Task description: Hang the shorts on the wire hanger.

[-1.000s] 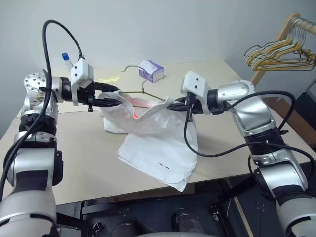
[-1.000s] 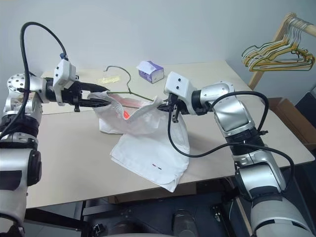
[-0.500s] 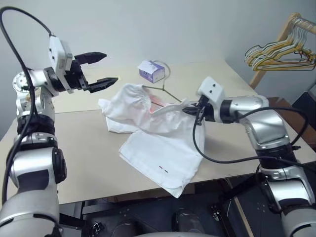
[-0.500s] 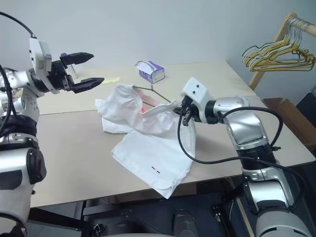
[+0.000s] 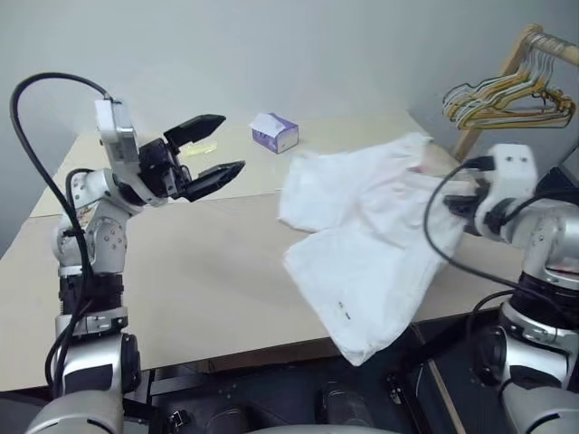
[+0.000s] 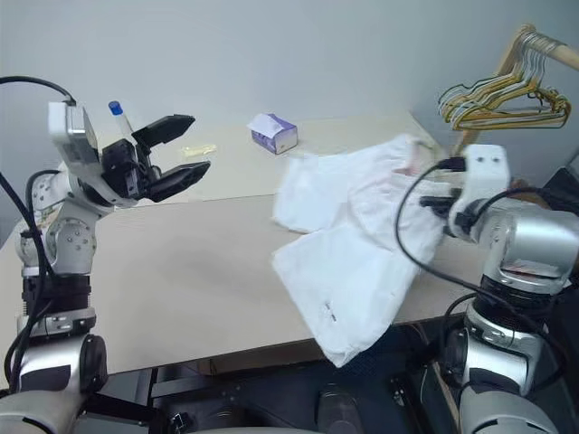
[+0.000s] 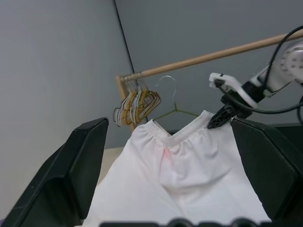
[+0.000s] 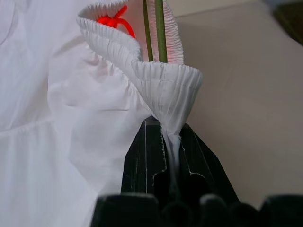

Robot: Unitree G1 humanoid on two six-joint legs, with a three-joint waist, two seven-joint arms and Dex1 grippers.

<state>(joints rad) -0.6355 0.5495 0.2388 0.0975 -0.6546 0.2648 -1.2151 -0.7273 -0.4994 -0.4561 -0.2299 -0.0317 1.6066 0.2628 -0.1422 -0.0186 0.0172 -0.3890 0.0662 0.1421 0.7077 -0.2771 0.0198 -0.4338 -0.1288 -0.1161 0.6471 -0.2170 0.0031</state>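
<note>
- Shorts (image 5: 366,235) hang lifted at the right side of the table (image 5: 181,280), the lower leg draped past the front edge.
- Right hand (image 8: 168,156) is pressed together, pinching the gathered waistband.
- Wire hanger (image 7: 173,106) sits inside the waistband, its hook rising above; an orange-red cord (image 8: 113,20) shows within.
- Left hand (image 5: 213,149) hovers spread and empty, well apart from the fabric.
- A small purple box (image 5: 275,132) lies at the table's far side.

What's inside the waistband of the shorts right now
Inside the gathered waistband of the shorts, two thin olive strands of the wire hanger run in, beside an orange-red cord. Fabric covers the rest of the hanger's frame.
</note>
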